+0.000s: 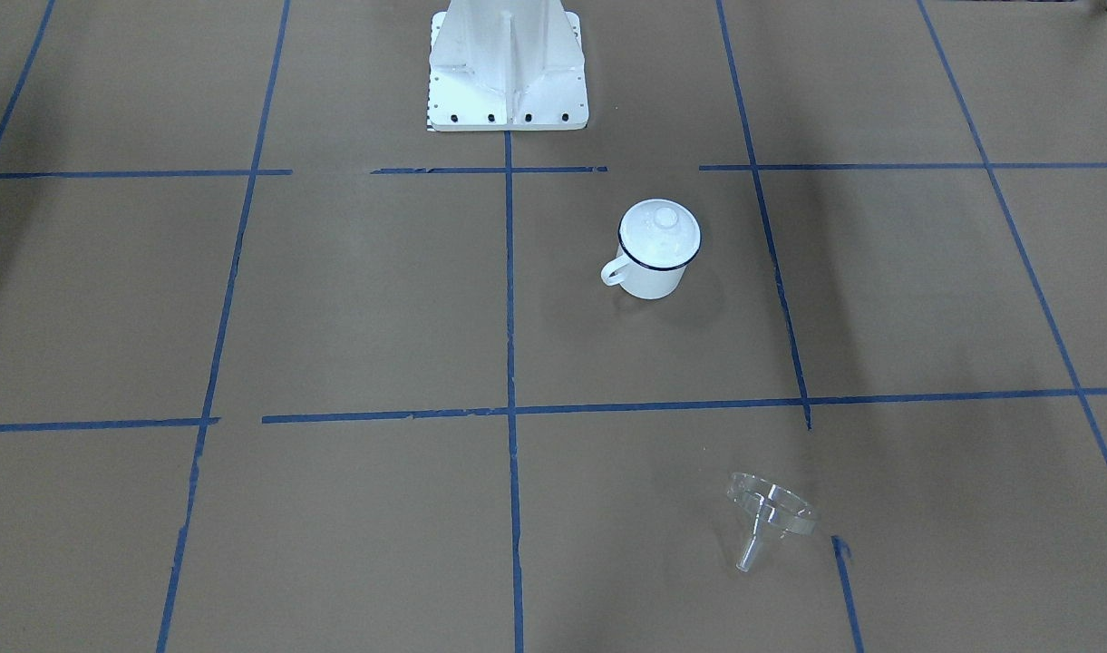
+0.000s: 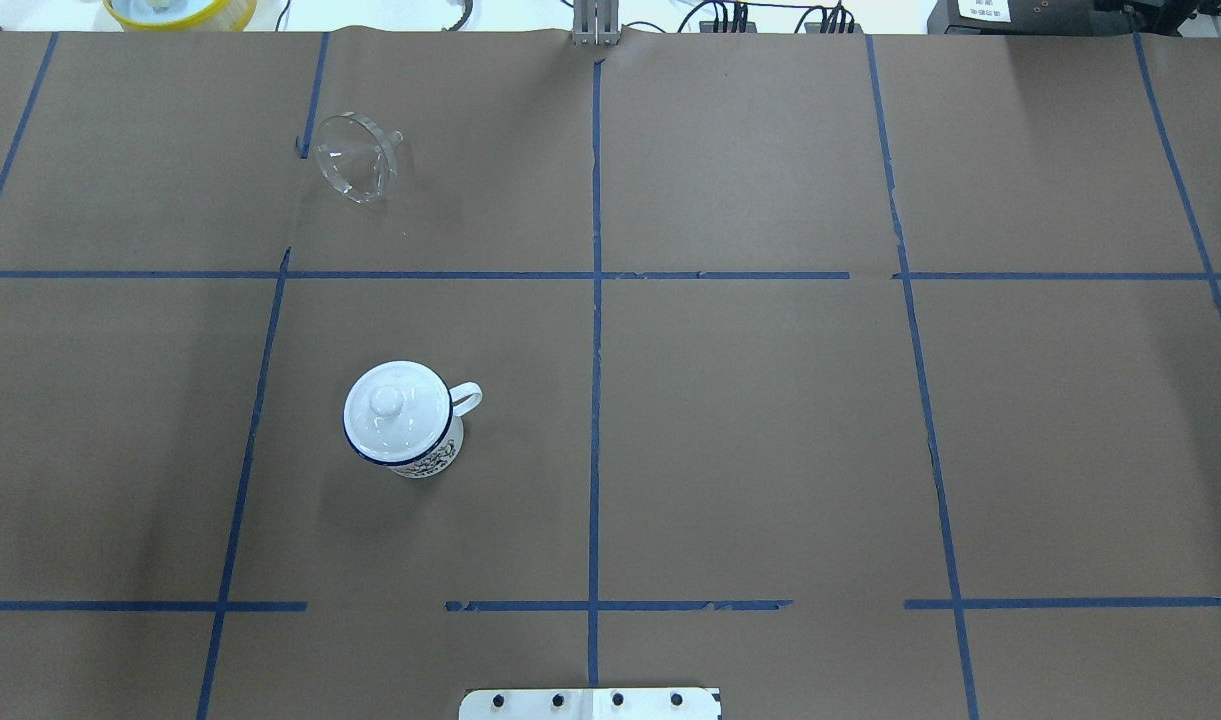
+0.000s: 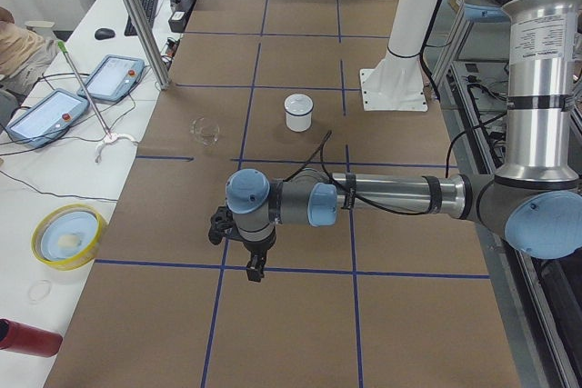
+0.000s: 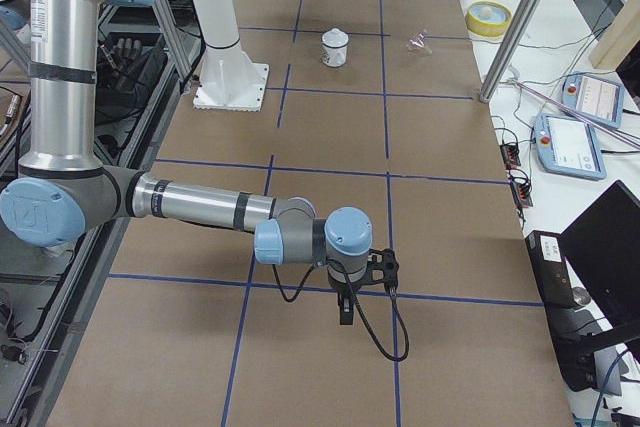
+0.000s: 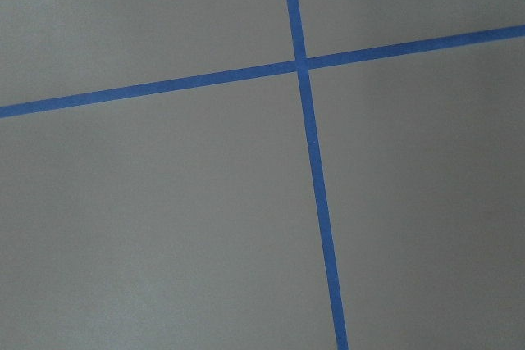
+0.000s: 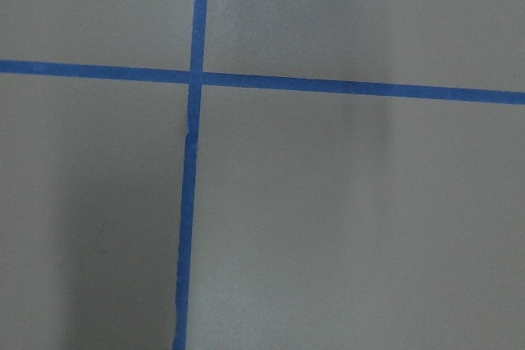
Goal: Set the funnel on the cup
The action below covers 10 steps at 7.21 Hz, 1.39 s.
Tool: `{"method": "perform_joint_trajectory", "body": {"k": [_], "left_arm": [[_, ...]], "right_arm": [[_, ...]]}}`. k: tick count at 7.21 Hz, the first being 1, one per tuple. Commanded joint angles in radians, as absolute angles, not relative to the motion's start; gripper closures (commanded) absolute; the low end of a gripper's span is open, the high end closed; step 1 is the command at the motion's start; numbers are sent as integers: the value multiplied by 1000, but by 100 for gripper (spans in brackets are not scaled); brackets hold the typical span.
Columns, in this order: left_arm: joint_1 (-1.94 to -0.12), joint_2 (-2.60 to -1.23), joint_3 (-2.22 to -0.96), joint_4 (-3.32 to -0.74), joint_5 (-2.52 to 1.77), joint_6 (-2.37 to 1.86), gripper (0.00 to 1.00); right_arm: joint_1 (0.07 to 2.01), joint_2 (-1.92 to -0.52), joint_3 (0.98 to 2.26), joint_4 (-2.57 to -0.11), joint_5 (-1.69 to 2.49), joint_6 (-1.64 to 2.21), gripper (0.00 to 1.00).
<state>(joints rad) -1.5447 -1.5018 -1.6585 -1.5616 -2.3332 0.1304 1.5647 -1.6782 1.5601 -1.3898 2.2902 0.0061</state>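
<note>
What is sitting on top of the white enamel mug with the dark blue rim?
A white round knobbed lid rests on the mug, covering its mouth. Whatever is inside is hidden. The clear plastic funnel lies apart from it.

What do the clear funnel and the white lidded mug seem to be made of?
Clear wide-bowled funnel: transparent plastic or glass, I cannot tell which; the table shows through, edges glint. White mug with dark blue rim: probably enamelled metal, glossy with a thin dark edge. Its white knobbed lid: seemingly the same, glossy.
</note>
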Motion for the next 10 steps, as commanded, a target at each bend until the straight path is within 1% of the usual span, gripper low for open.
{"method": "perform_joint_trajectory", "body": {"k": [1,3,5,6,7,8,9,10], "left_arm": [[-1546,-1502,-1667,-1563,-2333,132,0],[-1543,-1506,-1684,-1563,-2332,129,0],[-1534,-1525,-1788,-1563,-2333,129,0],[-1532,-1557,-1854,-1563,-2335,129,0],[-1520,-1590,-1885,-1587,-2333,127,0],[-1520,-1651,-1859,-1641,-2318,74,0],[-1523,-1684,-1832,-1707,-2313,-51,0],[-1523,-1666,-1810,-1818,-2325,-120,0]], "right_arm": [[1565,-1678,1560,-1390,2290,6,0],[1565,-1678,1562,-1390,2290,6,0],[1565,-1678,1560,-1390,2290,6,0],[1565,-1678,1560,-1390,2290,6,0],[1565,-1678,1562,-1390,2290,6,0],[1565,-1678,1560,-1390,2290,6,0],[1565,-1678,1560,-1390,2290,6,0],[1565,-1678,1560,-1390,2290,6,0]]}}
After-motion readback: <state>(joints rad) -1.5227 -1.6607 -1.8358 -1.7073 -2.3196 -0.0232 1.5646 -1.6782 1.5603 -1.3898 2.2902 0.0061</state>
